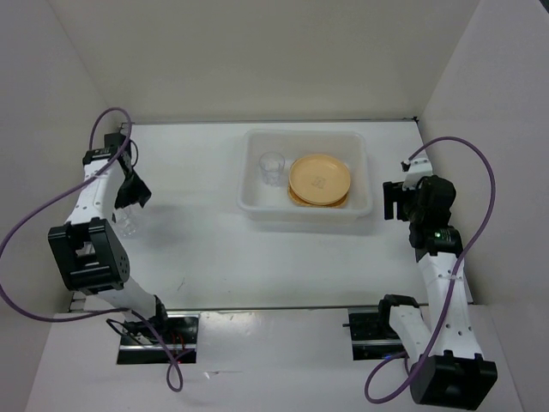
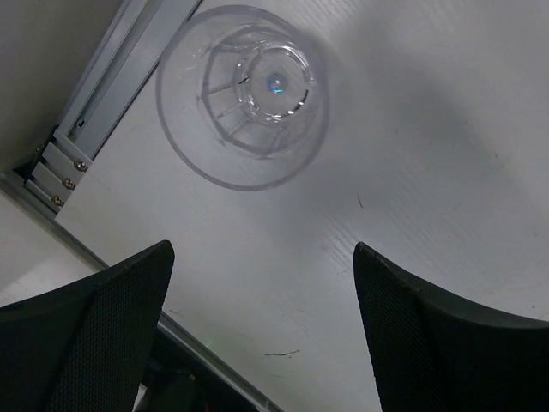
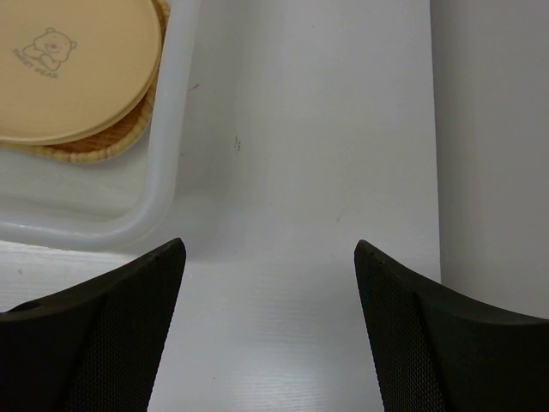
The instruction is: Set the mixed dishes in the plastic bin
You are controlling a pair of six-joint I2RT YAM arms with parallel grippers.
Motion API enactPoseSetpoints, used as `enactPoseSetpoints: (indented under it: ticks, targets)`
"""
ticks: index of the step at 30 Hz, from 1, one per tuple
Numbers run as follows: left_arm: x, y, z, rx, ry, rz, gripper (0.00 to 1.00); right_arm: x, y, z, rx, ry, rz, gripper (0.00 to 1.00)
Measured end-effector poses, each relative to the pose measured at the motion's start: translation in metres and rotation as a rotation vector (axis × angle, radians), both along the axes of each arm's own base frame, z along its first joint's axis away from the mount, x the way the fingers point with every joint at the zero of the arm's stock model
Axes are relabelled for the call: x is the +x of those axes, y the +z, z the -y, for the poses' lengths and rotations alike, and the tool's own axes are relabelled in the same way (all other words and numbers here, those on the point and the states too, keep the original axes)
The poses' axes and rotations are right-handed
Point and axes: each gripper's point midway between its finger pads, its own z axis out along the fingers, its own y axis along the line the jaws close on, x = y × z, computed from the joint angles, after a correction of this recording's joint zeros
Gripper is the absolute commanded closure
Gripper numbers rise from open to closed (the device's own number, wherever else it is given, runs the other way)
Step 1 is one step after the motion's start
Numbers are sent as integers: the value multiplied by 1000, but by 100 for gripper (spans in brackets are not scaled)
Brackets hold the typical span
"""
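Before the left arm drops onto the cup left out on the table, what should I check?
1. Left gripper fingers open, nothing held: ok.
2. Loose cup upright on the table: ok.
3. Loose cup between the fingers: not ok, it lies ahead of them.
4. Clearance to the metal rail beside the loose cup: cannot tell.
5. Bare floor in the bin beside the second cup and the plates: ok.
6. Right gripper open and outside the bin: ok.
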Motion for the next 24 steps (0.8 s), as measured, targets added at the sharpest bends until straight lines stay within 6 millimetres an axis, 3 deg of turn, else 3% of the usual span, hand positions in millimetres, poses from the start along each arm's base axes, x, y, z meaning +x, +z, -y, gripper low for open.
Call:
enactPoseSetpoints:
  ticks: [5,15,19,24]
  targets:
    - [-7,-12,-19,-24,64,15,8,1,-2,-1,2,7,-7,16]
    - [-1,-37,-16,-54,34,1,10,1,-3,-1,1,8,-9,16]
    - [2,-48,-18,-60,38,-6,16,2,-4,-1,2,8,-16,16]
    - [0,-71,-20,-70,41,-62,18,2,-5,-1,2,8,-19,16]
